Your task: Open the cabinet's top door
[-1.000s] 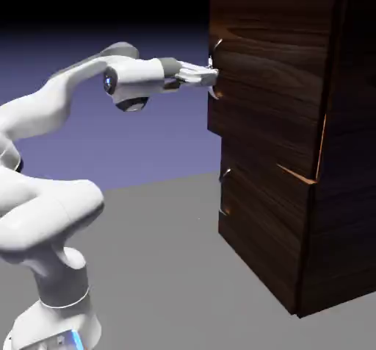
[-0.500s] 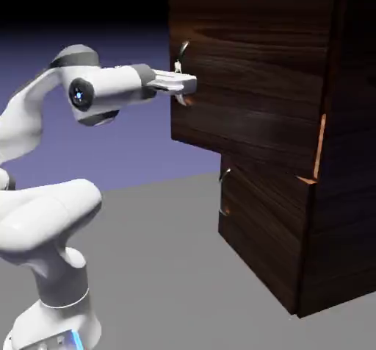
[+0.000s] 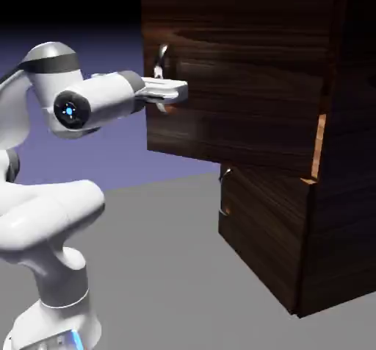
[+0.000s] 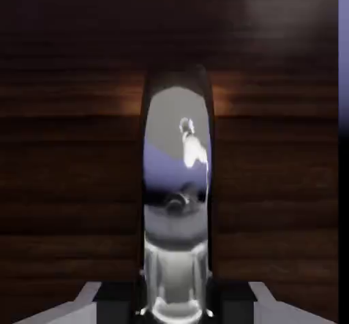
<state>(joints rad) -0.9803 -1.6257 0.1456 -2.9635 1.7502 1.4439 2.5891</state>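
Claw (image 3: 170, 90) status in the exterior view: the two fingers extend level toward 3 o'clock and are clamped on the long curved silver handle (image 3: 161, 62) at the left edge of the top door (image 3: 235, 106). White arm (image 3: 44, 216) pose: the base stands at 7 o'clock in the frame, a bulky lower segment bends at mid-left, and the upper segment rises to a rounded joint at 10 o'clock, from which the wrist and hand run horizontally to the right. Top door position: the large upper dark wood-grain panel stands out from the body of the cabinet (image 3: 345, 194), its handle edge projecting toward 9 o'clock well past the front of the shorter lower panel (image 3: 257, 231). An orange seam (image 3: 318, 146) shows at the right end of the door where it meets the cabinet side. Relative to the claw, the door face lies immediately at 3 o'clock, and the handle arcs from the claw up toward 12 o'clock. The lower panel sits at 5 o'clock from the claw, well apart, flush with the cabinet. Hand view: the handle (image 4: 176, 200) fills the centre as a tall upright reflective bar, running from 12 o'clock down to 6 o'clock, where it sits between the grey finger tips (image 4: 88, 295). Dark wood grain of the top door (image 4: 68, 166) covers the frame behind the handle, with a thin violet strip of backdrop (image 4: 343, 50) at 3 o'clock.
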